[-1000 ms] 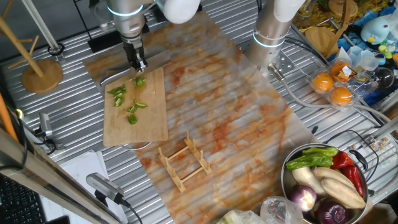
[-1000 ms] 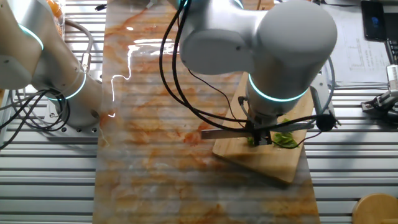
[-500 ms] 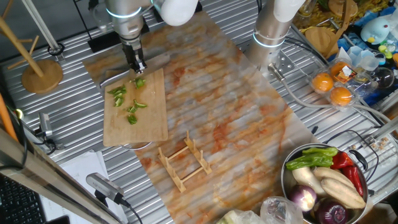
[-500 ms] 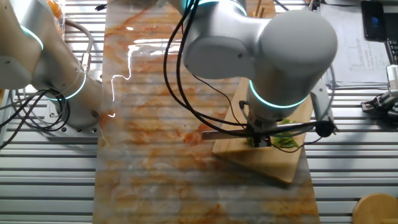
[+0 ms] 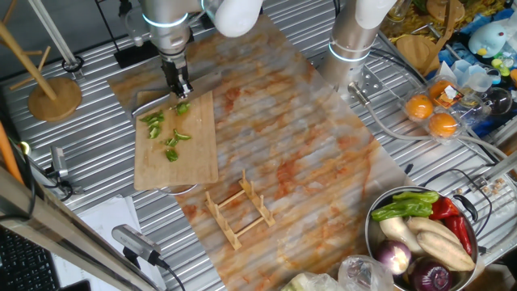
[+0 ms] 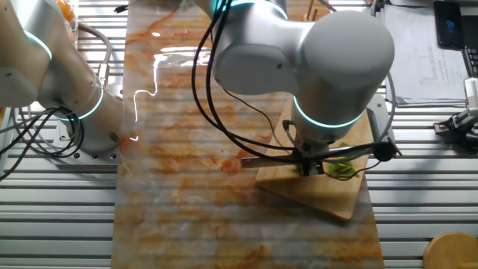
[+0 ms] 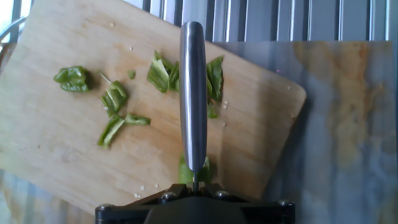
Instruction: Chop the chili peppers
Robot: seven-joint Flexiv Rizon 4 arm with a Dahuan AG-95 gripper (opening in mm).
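From where I'm standing, the gripper (image 5: 179, 87) is hanging over the far end of the wooden cutting board (image 5: 194, 153), its fingers clamped tight on a knife (image 7: 193, 99) whose steel handle is sticking out in the hand's view. The chili peppers (image 7: 112, 112) are lying cut up on the cutting board: a cluster of bright green chunks is sitting right under and beside the handle, more slivers are scattered further along the board away from the gripper, and one piece is showing close under the gripper's base. From the other side of the table the big grey arm is blocking most of the cutting board (image 6: 328, 190), and only a bit of green is peeking out beneath the wrist. The cutting board is resting on a streaky orange mat (image 5: 323, 153). Well away from the board, a metal bowl (image 5: 380, 242) of mixed vegetables is sitting at the table's corner, and a small wooden rack (image 5: 240, 208) is standing just beyond the board's near end.
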